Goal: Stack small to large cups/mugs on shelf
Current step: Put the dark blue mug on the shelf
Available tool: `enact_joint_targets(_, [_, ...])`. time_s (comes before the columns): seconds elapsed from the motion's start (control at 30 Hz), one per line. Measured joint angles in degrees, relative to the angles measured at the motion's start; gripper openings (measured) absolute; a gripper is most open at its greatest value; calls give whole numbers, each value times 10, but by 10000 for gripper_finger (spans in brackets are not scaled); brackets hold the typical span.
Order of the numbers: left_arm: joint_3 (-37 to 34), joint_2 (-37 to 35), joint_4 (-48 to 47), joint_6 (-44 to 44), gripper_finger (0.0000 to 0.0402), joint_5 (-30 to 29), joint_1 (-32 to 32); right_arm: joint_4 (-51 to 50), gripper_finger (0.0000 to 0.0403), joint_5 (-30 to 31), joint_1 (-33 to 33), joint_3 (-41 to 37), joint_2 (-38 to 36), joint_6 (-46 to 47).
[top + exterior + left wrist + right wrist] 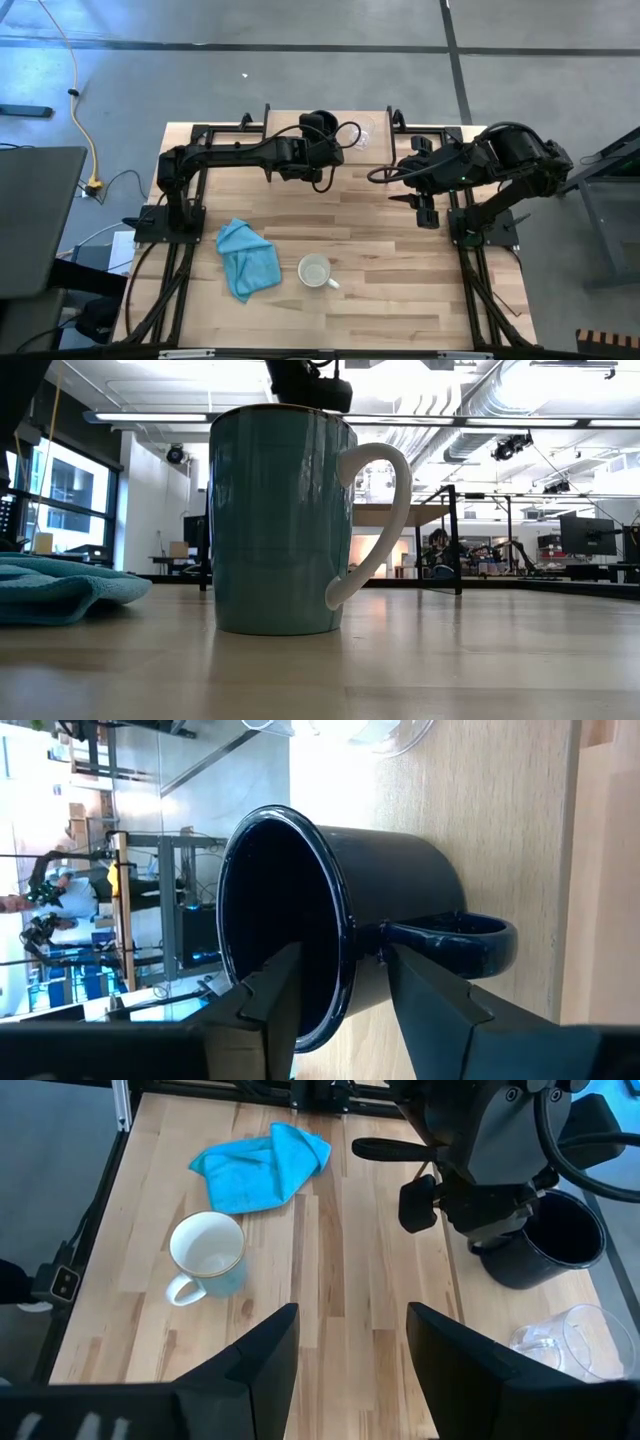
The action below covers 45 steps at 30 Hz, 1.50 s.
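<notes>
A black mug [390, 890] stands upright on light wood [520, 820] at the table's far middle, next to a clear glass cup [570, 1340]. My left gripper [345, 990] is open above the mug. One finger hangs inside the rim and one outside, beside the handle [480, 940]. A mug with a teal outside, a white inside and a white handle [315, 270] stands on the tabletop near the front. The shelf [400, 515] shows behind it in the low view. My right gripper [350, 1350] is open and empty above the table's right side.
A crumpled teal cloth [247, 258] lies on the tabletop left of the teal-and-white mug. Dark arm frames [175, 215] stand along the left and right sides. Bare wood [340, 1250] lies between the front mug and the black mug.
</notes>
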Motion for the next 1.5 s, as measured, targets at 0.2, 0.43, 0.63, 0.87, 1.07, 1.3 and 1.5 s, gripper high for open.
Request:
enact_joint_targets(0.2, [0,0,0,0,150,2,0,-6,179,0,0,0,0,0])
enact_joint_targets(0.43, [0,0,-1,14,152,4,0,-6,179,0,0,0,0,0])
enact_joint_targets(0.63, [0,0,-3,16,151,7,0,-7,179,0,0,0,0,0])
enact_joint_targets(0.87, [0,0,-2,21,150,6,0,-7,179,0,0,0,0,-5])
enact_joint_targets(1.07, [33,1,-3,22,150,6,0,-7,179,0,0,0,0,-5])
enact_joint_targets(1.3, [75,0,-30,28,150,23,9,-7,179,0,0,0,0,-5])
enact_joint_targets(1.5, [75,0,-62,26,150,46,8,-7,179,0,0,0,0,-5])
